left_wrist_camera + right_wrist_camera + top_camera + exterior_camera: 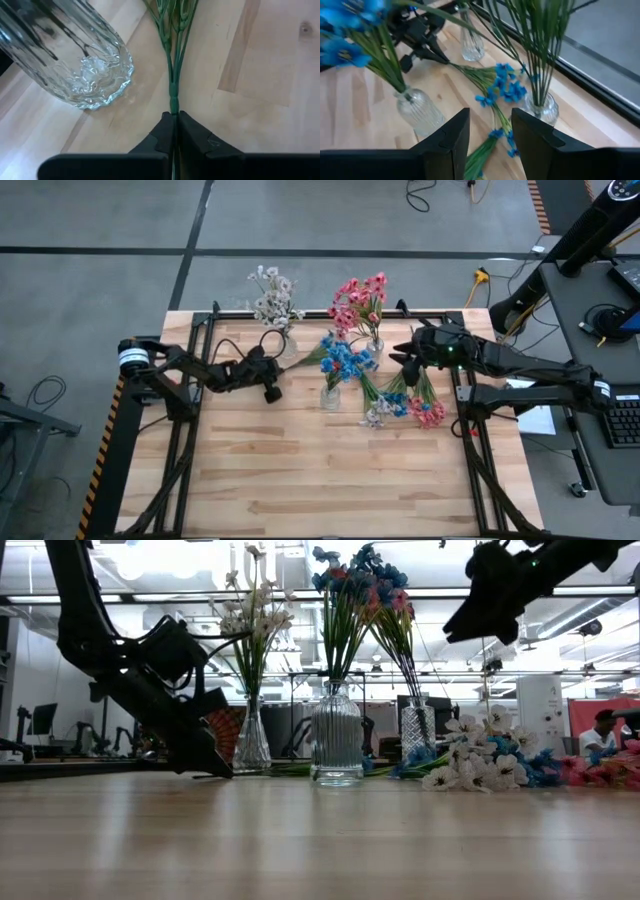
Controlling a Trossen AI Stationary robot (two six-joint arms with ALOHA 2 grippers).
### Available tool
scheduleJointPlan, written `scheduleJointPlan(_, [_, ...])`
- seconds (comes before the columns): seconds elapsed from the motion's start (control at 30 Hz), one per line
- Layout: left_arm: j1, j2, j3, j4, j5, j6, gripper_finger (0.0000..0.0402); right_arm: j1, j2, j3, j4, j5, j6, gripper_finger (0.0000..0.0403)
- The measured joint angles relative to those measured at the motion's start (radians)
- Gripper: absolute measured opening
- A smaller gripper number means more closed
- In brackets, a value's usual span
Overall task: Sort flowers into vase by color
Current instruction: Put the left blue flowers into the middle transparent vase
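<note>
A bare wooden table [330,480] fills the near half of the scene. Farther in, a loose pile of flowers [405,402], white, blue and pink, lies flat on the wood toward the right side, waiting to be sorted.

At mid-table the left gripper [175,125] sits low against the wood with its fingers pressed together on the thin green stem of a blue flower spray [502,89]. The spray lies on the table, its blossoms pointing toward the vases. Gripping the stem end likely lets the arm lift the spray upright and lower it stem-first into a vase.

The right gripper [490,137] hangs above the table near the pink flowers, its fingers apart and empty, apparently waiting.

Three clear glass vases stand upright in a loose group. The middle vase [330,395] holds blue blossoms. Beyond it on the left, the white-flower vase [286,345] holds white blossoms and stands just beside the left gripper. On the far right, the pink-flower vase [374,342] holds pink blossoms. The held blue spray probably belongs in the middle vase.
</note>
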Motion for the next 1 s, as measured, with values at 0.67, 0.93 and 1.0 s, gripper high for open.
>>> scheduleJointPlan(0.67, [-0.068,-0.228,-0.005,-0.252,0.04,-0.066,0.0,0.091,0.004,0.1,0.0,0.001,-0.07,0.0118])
scheduleJointPlan(0.93, [-0.133,-0.416,-0.003,-0.462,0.005,-0.159,0.0,0.091,0.005,0.1,0.0,0.001,-0.08,0.0111])
scheduleJointPlan(1.0, [-0.156,-0.461,-0.003,-0.515,-0.01,-0.19,0.0,0.092,0.006,0.1,0.0,0.001,-0.084,0.0112])
